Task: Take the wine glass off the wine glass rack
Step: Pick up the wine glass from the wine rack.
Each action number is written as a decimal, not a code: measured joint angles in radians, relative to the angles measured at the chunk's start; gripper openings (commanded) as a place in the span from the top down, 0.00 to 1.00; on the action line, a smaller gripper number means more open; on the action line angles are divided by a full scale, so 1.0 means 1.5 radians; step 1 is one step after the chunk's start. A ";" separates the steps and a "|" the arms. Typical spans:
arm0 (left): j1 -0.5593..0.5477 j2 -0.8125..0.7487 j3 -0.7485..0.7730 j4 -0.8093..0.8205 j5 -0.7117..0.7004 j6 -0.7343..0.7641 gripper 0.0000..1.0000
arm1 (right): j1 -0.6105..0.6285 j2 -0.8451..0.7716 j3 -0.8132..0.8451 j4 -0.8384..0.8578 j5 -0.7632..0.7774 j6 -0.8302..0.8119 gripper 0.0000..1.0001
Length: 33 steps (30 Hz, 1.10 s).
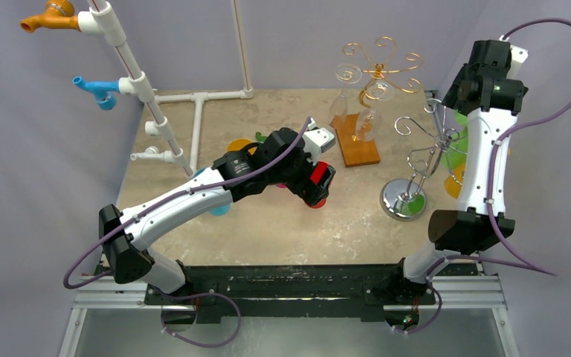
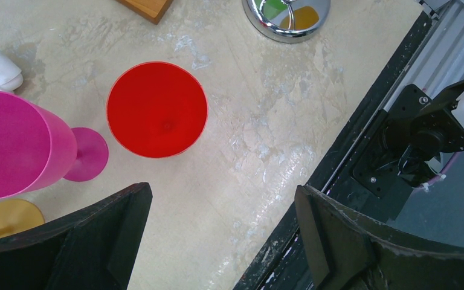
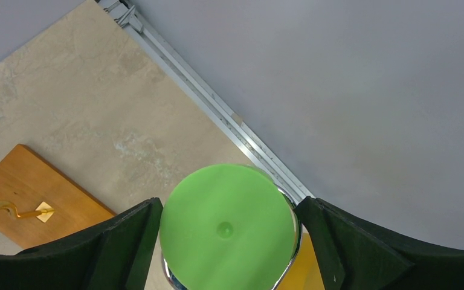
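A green wine glass (image 1: 459, 119) hangs upside down on the silver wire rack (image 1: 422, 158) at the right of the table. In the right wrist view its round green foot (image 3: 226, 226) faces the camera, held in a chrome loop (image 3: 294, 241). My right gripper (image 3: 229, 241) is open, one finger on each side of the foot and close to its rim; it shows in the top view (image 1: 455, 104) above the rack. An orange-yellow glass (image 1: 456, 181) hangs lower on the same rack. My left gripper (image 2: 223, 241) is open and empty over the table, near an upright red glass (image 2: 157, 109).
A gold rack with clear glasses (image 1: 368, 123) stands on a wooden block (image 1: 358, 141) behind the centre. A pink glass (image 2: 12, 145) stands beside the red one. The silver rack's chrome base (image 1: 404, 199) sits front right. A white pipe frame (image 1: 137, 82) is at back left.
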 measured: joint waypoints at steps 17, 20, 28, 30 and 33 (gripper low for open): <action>0.000 0.006 0.000 0.000 0.001 0.000 0.03 | 0.002 -0.006 -0.004 0.004 -0.006 0.000 0.01; 0.000 0.006 0.000 0.000 0.001 0.000 0.03 | 0.004 -0.006 -0.004 0.004 -0.006 0.001 0.01; 0.000 0.006 0.000 0.000 0.001 0.000 0.03 | 0.009 -0.006 -0.004 0.003 -0.006 0.001 0.01; 0.000 0.006 0.000 0.000 0.001 0.000 0.03 | 0.009 -0.006 -0.004 0.003 -0.006 0.001 0.02; 0.000 0.006 0.000 0.000 0.001 0.000 0.03 | 0.009 -0.006 -0.004 0.003 -0.005 0.001 0.05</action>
